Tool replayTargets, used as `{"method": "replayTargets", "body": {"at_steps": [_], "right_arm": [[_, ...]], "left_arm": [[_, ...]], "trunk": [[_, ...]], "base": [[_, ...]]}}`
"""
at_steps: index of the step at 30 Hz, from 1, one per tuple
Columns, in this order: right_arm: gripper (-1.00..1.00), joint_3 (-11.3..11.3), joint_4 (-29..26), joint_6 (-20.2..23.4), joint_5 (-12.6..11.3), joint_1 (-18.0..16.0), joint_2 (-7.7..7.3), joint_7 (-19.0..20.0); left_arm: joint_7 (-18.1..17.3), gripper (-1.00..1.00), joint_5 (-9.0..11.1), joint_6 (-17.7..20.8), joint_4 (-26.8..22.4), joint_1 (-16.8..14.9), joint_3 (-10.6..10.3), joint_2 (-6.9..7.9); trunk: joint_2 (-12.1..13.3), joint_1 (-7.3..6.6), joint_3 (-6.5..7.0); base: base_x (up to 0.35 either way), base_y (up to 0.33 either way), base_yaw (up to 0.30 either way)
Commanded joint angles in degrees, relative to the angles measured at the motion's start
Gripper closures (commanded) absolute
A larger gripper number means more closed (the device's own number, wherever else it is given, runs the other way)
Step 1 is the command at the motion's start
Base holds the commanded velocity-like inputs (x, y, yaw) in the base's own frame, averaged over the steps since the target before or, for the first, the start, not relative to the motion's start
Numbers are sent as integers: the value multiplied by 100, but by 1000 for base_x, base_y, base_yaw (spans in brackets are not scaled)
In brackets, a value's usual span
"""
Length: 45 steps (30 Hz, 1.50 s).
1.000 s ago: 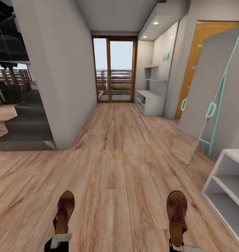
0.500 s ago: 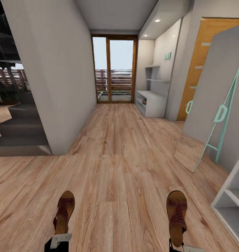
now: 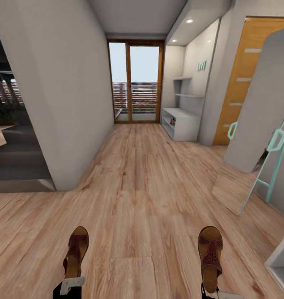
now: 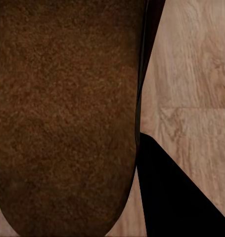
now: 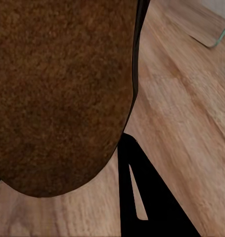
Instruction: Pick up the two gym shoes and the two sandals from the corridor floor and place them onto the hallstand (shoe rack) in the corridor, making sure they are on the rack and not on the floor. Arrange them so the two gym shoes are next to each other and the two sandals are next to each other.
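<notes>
Two dark brown sandals are carried above the corridor floor (image 3: 142, 199), one in each hand. In the head view the left sandal (image 3: 76, 250) points forward from the left hand (image 3: 69, 285) at the lower edge, its heel end clamped in the black fingers (image 3: 72, 283). The right sandal (image 3: 211, 255) sits level with it, well apart, heel end gripped by the right hand (image 3: 211, 293). Both are reddish-brown leather with a rounded toe, a broad strap across the front carrying a cut-out pattern, and a lighter tan footbed showing behind the strap. Each wrist view shows the rough, grainy brown sole of its sandal (image 4: 65, 113) (image 5: 60, 89) close up, with wood planks beyond it.

The floor is light brown wood plank with visible grain and knots, running down to a glazed door (image 3: 135, 81) with a wooden frame at the far end. The hallstand (image 3: 181, 123), a low light-grey unit with open shelves, stands against the right wall near that door, far from the sandals; stepped shelves rise above it and small teal letters (image 3: 201, 65) hang on the wall over it. Something small and reddish sits in its lower shelf, too small to make out. Nearer on the right a mirror on a teal frame (image 3: 264, 124) stands at the wall, beside an orange door (image 3: 239, 83). The corner of a white shelf unit (image 3: 281, 261) shows at the lower right.
</notes>
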Motion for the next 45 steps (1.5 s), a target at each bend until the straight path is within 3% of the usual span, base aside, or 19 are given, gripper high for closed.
{"method": "replayTargets", "body": {"at_steps": [1, 27, 45], "right_arm": [[100, -19, 2, -9, 62, -4, 7, -26], [100, -11, -7, -9, 58, -5, 10, -17], [100, -11, 1, -9, 61, -2, 11, -17]], "left_arm": [[-40, 100, -61, -17, 2, -4, 50, -6], [-40, 100, -61, -17, 2, -4, 50, -4], [-40, 100, -53, -17, 2, -4, 50, -4]], "trunk": [[-2, 2, -5], [-2, 2, -6], [-2, 2, -123]], "base": [[340, 0, 0], [340, 0, 0], [340, 0, 0]]}}
